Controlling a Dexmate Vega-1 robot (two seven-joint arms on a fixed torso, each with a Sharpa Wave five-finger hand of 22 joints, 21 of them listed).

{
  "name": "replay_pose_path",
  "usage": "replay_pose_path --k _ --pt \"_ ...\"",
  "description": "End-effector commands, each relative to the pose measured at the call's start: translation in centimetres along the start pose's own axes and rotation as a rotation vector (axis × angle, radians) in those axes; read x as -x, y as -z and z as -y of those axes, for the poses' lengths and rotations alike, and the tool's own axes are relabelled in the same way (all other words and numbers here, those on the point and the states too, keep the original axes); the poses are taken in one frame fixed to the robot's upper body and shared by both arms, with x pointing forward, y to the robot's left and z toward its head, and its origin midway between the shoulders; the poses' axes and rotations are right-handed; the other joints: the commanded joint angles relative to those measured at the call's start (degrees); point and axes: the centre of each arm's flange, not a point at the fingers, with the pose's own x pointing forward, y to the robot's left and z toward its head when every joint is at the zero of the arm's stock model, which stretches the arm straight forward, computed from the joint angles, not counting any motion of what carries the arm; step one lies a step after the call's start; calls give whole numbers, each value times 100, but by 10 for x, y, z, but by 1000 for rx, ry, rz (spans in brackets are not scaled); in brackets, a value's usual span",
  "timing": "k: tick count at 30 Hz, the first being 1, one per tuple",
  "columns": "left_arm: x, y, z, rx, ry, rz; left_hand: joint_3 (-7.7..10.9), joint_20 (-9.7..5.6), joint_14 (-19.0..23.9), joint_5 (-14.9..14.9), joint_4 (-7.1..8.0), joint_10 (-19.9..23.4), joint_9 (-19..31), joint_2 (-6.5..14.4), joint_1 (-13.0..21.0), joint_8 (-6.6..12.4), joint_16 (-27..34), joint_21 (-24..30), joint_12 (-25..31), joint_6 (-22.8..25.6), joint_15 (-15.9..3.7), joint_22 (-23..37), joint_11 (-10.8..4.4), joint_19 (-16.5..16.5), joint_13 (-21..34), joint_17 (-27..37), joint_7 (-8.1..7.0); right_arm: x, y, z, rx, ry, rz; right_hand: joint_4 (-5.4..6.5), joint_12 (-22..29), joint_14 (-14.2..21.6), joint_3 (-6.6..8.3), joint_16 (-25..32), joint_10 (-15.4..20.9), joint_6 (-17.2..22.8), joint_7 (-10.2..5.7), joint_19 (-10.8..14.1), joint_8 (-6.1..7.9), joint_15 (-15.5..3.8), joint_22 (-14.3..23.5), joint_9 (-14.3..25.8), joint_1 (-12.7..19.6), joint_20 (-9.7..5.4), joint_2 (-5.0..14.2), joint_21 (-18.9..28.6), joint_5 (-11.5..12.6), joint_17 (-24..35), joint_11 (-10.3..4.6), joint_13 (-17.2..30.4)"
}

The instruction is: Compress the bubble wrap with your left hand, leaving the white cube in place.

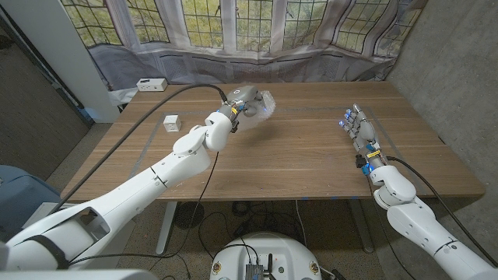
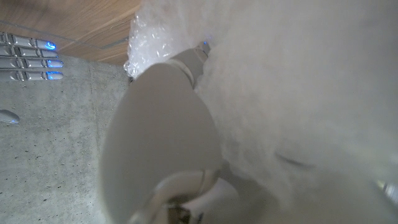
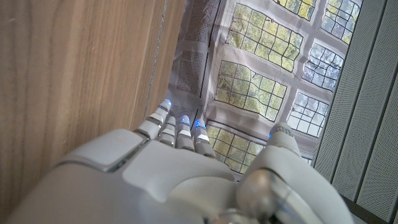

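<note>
My left hand [image 1: 243, 100] grips the clear bubble wrap [image 1: 263, 103], which is bunched in it at the table's far middle. Close up in the left wrist view, the bubble wrap [image 2: 149, 37] bulges past my pale left hand [image 2: 168, 130]; the rest is blurred white. The white cube [image 1: 171, 122] sits on the table at the far left, well apart from that hand. My right hand [image 1: 360, 134] hovers edge-down above the right of the table with straight fingers and nothing in it; its fingers [image 3: 177, 127] lie close together beside the wood.
A white socket strip [image 1: 151, 84] lies at the table's far left corner. A black cable [image 1: 163, 105] runs along my left arm. Covered windows [image 1: 257, 31] stand behind the wooden table [image 1: 303, 159].
</note>
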Motion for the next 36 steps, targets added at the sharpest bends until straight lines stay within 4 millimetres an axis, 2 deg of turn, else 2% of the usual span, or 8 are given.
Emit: replay_pose_path --k 1,9,12,15,16,20,31,36 --pt "-2 -3 2 -55 19 16 -26 -177 -146 104 140 -416 178 423 52 -218 -209 -38 -252 -607 -339 37 -27 -188 136 30 -160 2 2 0 -8 6 -3 -11 -6 44 29 -6 26 52 2 30 6 30 22 33 55 9 -11 18 -10 31 7 10" --pt "-5 -4 0 -84 55 9 -285 227 -695 77 330 -948 298 399 -711 -554 -470 -23 -573 -1317 -50 32 123 -698 227 -6 -214 2 2 0 -11 7 2 -10 -8 37 32 -9 26 56 5 29 7 31 22 34 56 10 -7 18 -10 32 -2 11" --pt "-7 -5 0 -99 82 10 -330 322 -908 83 342 -1125 305 400 -953 -761 -563 -63 -692 -1728 85 22 170 -952 255 -35 -283 2 1 1 -3 4 5 -11 -9 41 33 -8 26 58 5 29 8 29 22 34 58 10 -6 18 -10 32 -2 11" --pt "-9 -5 -1 -110 97 12 -355 397 -1090 90 315 -1317 293 399 -1090 -969 -606 -94 -812 -2183 179 11 217 -1113 271 -30 -242 2 0 1 -4 5 8 -9 -8 43 33 -7 29 57 3 29 7 29 22 34 56 11 -6 18 -10 33 1 11" --pt "-9 -5 -2 -116 99 14 -384 411 -1132 84 338 -1363 292 388 -1165 -973 -614 -96 -841 -2190 198 8 175 -1131 271 -27 -242 2 0 1 -9 9 7 -9 -9 43 33 -7 27 60 3 30 8 28 22 34 56 6 -7 18 -10 33 -2 11" --pt "-11 -4 -4 -117 105 11 -555 452 -1344 49 443 -1507 291 296 -1526 -1067 -645 -147 -946 -2443 317 -4 274 -1289 265 -18 -245 2 0 1 -6 5 8 -9 -10 46 33 -6 27 54 0 28 5 29 22 34 56 12 -7 18 -10 33 -1 11" --pt "-14 -3 -6 -125 127 12 -746 596 -1700 17 557 -1693 268 204 -2013 -1142 -710 -283 -1090 -2762 465 -19 332 -1587 240 -58 -177 2 1 1 -10 9 -3 -11 3 46 38 -7 65 61 6 32 7 25 22 34 62 8 -3 19 -10 33 8 12" --pt "-14 -1 -5 -124 128 10 -846 759 -2001 -5 638 -1963 242 210 -2292 -1172 -749 -427 -1216 -3007 593 -24 385 -1877 223 -69 -172 2 2 1 -5 5 -3 -10 2 48 42 -6 65 62 6 34 7 27 22 34 63 12 4 20 -9 34 6 13"
